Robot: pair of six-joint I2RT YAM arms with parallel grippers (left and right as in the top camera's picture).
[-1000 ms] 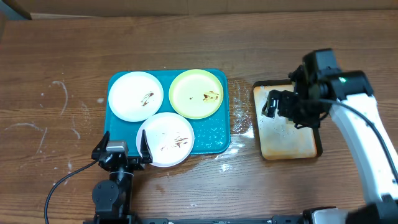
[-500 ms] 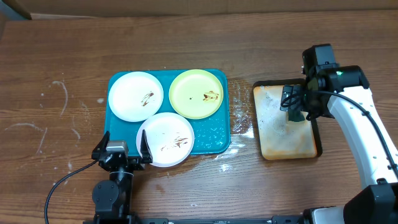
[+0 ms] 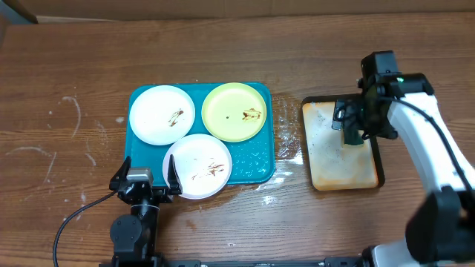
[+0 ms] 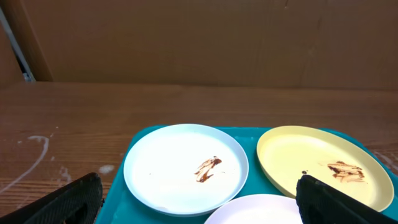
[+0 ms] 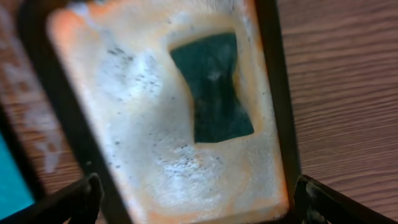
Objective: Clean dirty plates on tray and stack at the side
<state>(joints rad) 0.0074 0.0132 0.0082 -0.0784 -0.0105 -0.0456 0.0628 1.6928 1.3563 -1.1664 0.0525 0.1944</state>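
Observation:
Three plates lie on the teal tray (image 3: 256,169): a white plate (image 3: 162,113) at the back left, a yellow-green plate (image 3: 235,111) at the back right and a white plate (image 3: 197,165) in front, each with brown smears. My left gripper (image 3: 145,179) stands open at the tray's front left edge; its wrist view shows the white plate (image 4: 185,168), the yellow-green plate (image 4: 323,163) and the tray (image 4: 122,198) ahead of the gripper (image 4: 200,204). My right gripper (image 3: 351,124) hangs open above a dark green sponge (image 5: 212,87), with nothing held in the gripper (image 5: 199,202).
The sponge lies on a smaller black-rimmed beige stained tray (image 3: 326,167), right of the teal tray, with wet streaks on the wood between them. A cardboard wall (image 4: 199,37) runs along the table's far edge. A cable (image 3: 74,222) trails from the left gripper.
The right arm has swung from the beige tray's left part toward its right part and turned its wrist. The left arm and the plates have not moved.

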